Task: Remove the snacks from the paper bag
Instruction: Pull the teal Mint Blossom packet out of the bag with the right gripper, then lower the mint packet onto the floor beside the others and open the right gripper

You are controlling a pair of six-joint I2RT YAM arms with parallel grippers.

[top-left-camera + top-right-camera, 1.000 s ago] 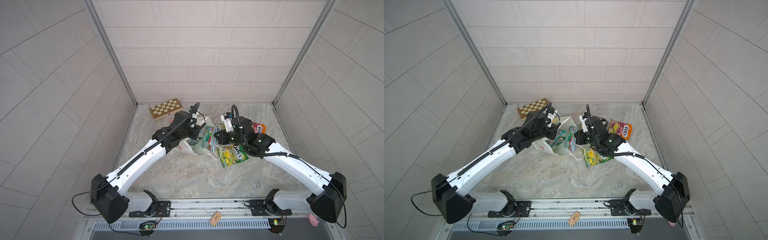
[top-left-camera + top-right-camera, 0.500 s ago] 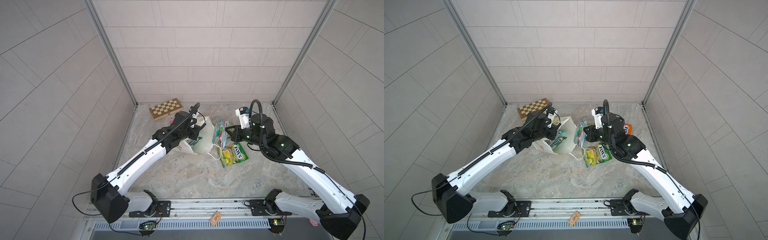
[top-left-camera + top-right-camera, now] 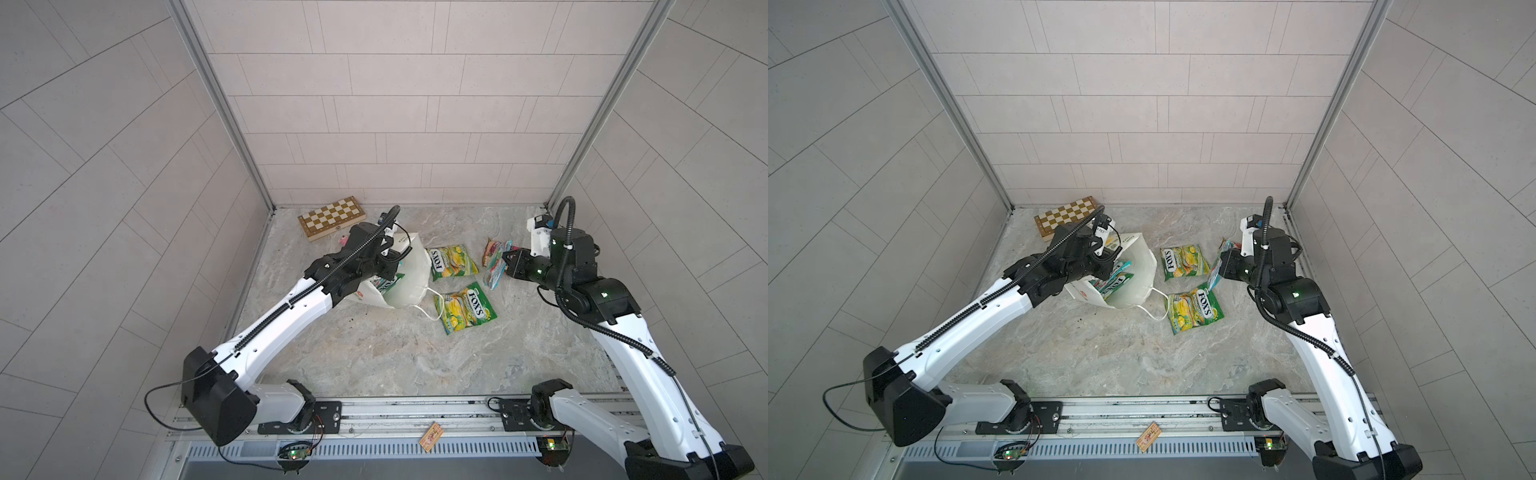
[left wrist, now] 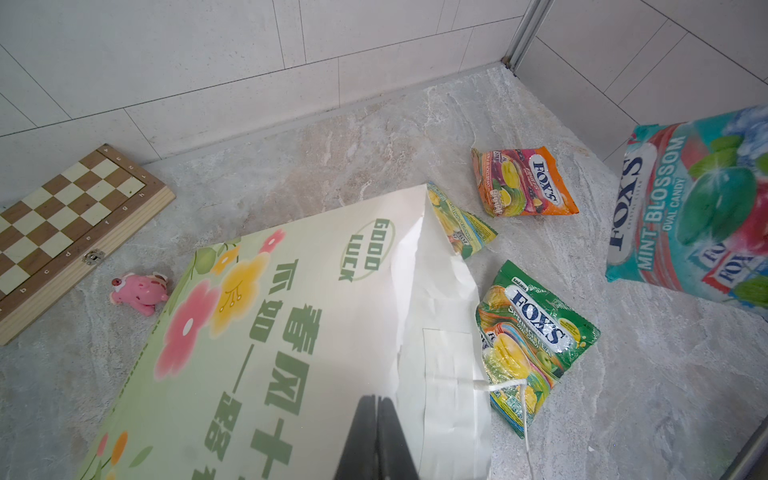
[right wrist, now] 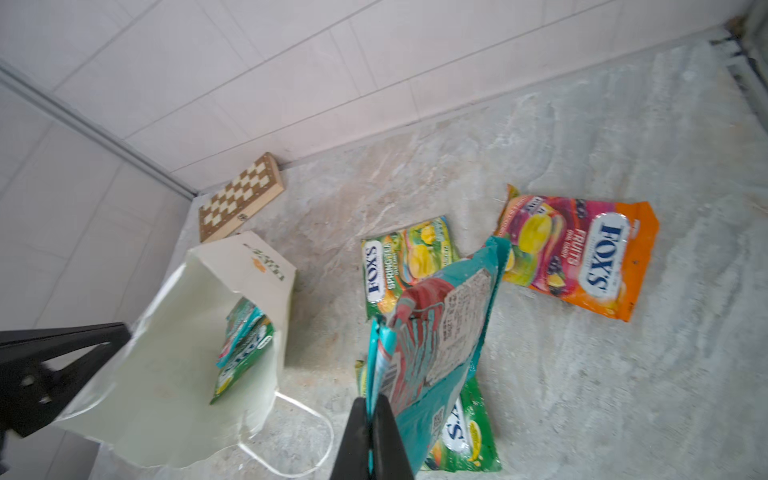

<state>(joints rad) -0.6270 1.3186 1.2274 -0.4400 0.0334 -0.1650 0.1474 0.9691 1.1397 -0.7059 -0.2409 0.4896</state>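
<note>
Right now your right gripper (image 5: 371, 409) is pinched tight on the teal mint packet (image 5: 449, 332), holding it up off the table (image 3: 374, 353) near the orange packet (image 5: 582, 257). Your left gripper (image 4: 376, 405) is closed on the rim of the paper bag (image 4: 270, 332) (it lies tipped over, mouth open). Two packets (image 5: 243, 353) show inside it; two green packets (image 3: 452, 262) lie flat on the table just outside the mouth.
</note>
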